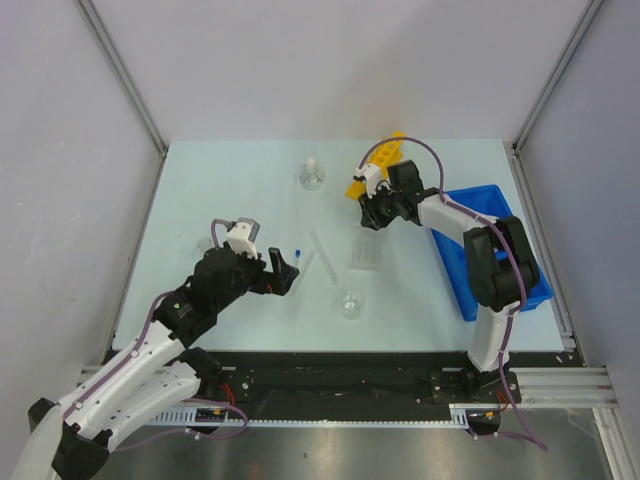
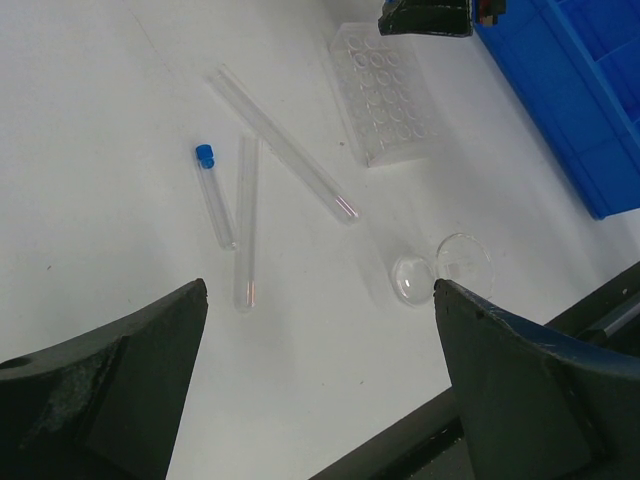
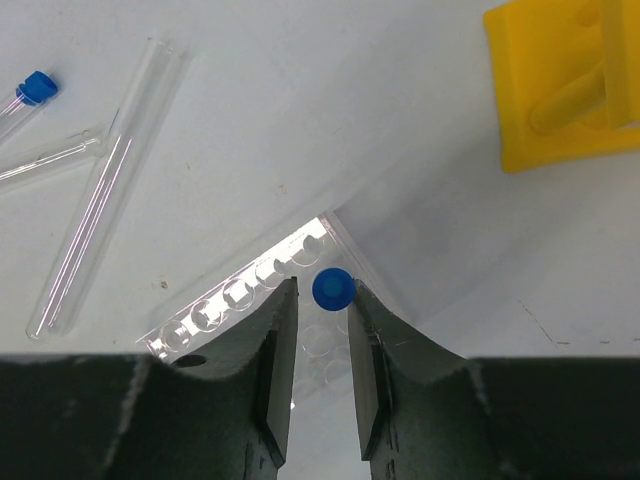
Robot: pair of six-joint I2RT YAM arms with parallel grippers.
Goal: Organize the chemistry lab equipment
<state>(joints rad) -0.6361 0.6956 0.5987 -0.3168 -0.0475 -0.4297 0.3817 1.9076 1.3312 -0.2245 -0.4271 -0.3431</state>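
Right pincer [image 3: 322,285]: narrowly parted around the cap of a thin blue-capped tube [image 3: 332,288], seen end-on. Touches the right-hand finger and shows a sliver of light on the other side; cannot tell whether truly gripped or merely loose between the fingers. Points its long axis straight away from the wrist camera, along the fingers, so tilted about halfway over above the counter [image 1: 230,180]. Hangs directly over the edge of the clear tray [image 3: 240,295], wells right under the cap. Leaves the yellow holed tube rack [image 3: 520,120] well apart, at the upper right of the right wrist frame. Probably calls for a straight move along that axis if meant for a well, or a lift and carry toward the upper right if meant for the rack.

Left pincer [image 2: 320,290]: spread as wide as possible, holding nothing. Faces a second blue-capped tube [image 2: 215,195] and two uncapped tubes [image 2: 285,130], flat on the counter ahead, toward the upper left of the left wrist frame, mostly lengthwise up the frame, one slanting. Nearer to those than the right arm.
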